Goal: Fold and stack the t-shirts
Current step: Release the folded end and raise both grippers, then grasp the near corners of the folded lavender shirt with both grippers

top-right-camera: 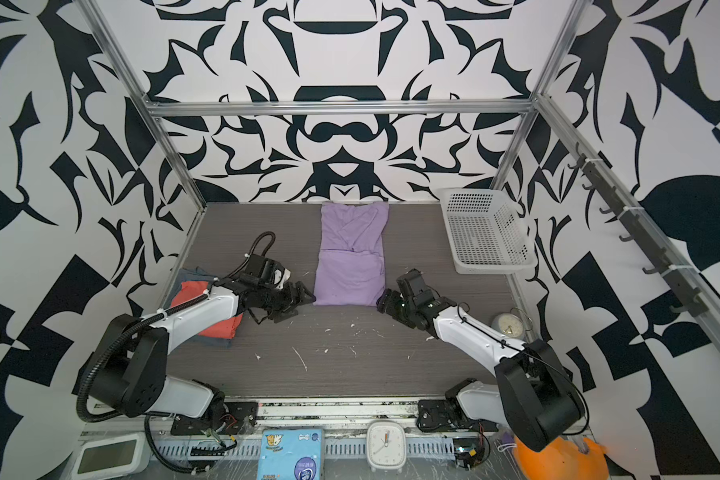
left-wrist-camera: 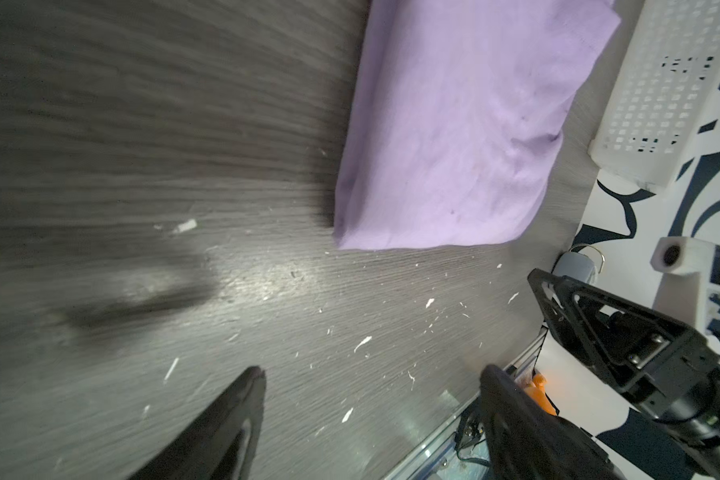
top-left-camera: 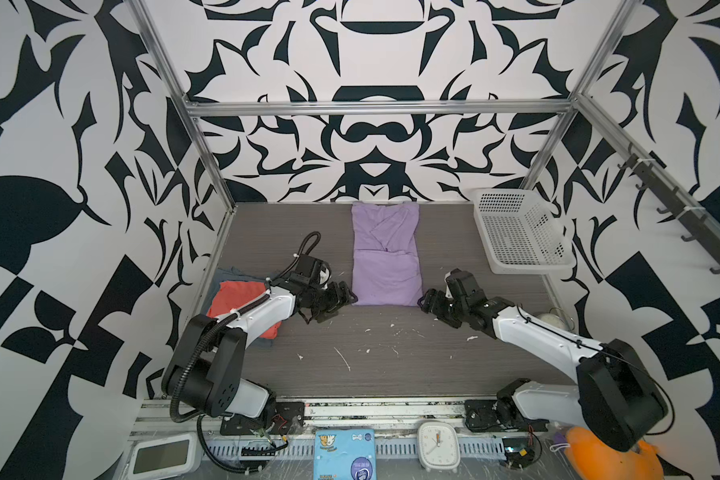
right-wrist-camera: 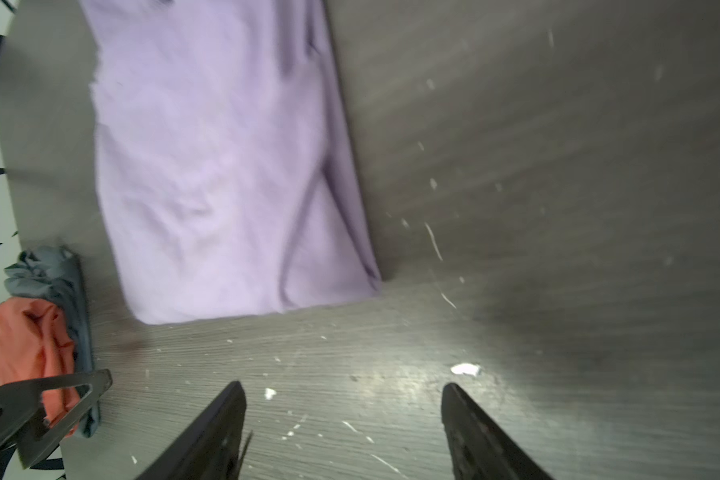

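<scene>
Lavender t-shirt (top-left-camera: pixel 385 257) folded up mid table (top-left-camera: pixel 391 365), 2 grippers just off it
Left gripper (left-wrist-camera: pixel 375 370) and right gripper (right-wrist-camera: pixel 344 385) both gape wide and empty by its near corners; coral t-shirt (top-left-camera: pixel 235 297) sits on the grey-blue t-shirt (top-left-camera: pixel 230 274), far left.

Lavender t-shirt (top-left-camera: pixel 385 257), coral t-shirt (top-left-camera: pixel 233 297), grey-blue t-shirt (right-wrist-camera: pixel 55 270)

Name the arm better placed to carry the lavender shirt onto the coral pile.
Probably left: the left gripper hangs open beside a near corner of the lavender shirt, and the coral pile lies on its side; the right gripper is farther.
</scene>
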Action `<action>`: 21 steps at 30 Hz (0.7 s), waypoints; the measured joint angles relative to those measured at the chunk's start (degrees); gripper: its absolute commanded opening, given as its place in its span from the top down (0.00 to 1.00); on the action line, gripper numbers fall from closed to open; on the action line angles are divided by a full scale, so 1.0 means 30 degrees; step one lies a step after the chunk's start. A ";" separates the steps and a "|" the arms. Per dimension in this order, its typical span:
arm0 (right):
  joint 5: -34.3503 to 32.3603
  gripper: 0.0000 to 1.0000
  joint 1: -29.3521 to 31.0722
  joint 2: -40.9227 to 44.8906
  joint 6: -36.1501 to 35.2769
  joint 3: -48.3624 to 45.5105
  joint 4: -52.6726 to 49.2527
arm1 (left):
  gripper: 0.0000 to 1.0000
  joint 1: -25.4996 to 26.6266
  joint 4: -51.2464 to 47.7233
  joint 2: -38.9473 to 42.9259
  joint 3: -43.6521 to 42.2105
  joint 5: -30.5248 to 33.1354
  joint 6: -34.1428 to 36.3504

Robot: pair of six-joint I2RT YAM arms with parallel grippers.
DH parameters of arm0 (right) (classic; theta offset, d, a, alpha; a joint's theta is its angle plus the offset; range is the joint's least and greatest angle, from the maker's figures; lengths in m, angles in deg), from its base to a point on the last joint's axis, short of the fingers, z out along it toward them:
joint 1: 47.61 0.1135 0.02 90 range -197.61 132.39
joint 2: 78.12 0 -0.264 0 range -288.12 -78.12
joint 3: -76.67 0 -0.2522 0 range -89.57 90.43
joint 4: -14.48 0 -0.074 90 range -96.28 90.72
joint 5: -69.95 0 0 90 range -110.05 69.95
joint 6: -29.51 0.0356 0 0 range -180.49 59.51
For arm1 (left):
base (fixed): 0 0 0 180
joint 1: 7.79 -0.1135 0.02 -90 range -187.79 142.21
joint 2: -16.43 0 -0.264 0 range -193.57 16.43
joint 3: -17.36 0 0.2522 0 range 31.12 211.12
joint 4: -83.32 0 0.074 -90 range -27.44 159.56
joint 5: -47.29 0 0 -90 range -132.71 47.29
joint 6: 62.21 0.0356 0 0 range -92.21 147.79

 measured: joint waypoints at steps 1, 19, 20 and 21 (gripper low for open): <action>0.0000 0.23 0.0029 -0.0058 0.0175 -0.0284 0.0182 | 0.17 0.0007 0.0219 0.0000 -0.0226 0.0124 -0.0248; -0.0007 0.49 0.0146 -0.3803 0.2164 -0.0729 0.6317 | 0.43 0.0991 0.6965 -0.4357 -0.0197 0.0204 -0.3024; -0.0007 0.53 0.0146 -0.3971 0.2229 -0.0714 0.6557 | 0.45 0.1013 0.7322 -0.4656 -0.0087 0.0051 -0.3096; -0.0015 0.60 0.0146 -0.4116 0.2266 -0.0685 0.6725 | 0.47 0.1035 0.7701 -0.4918 -0.0007 -0.0066 -0.3177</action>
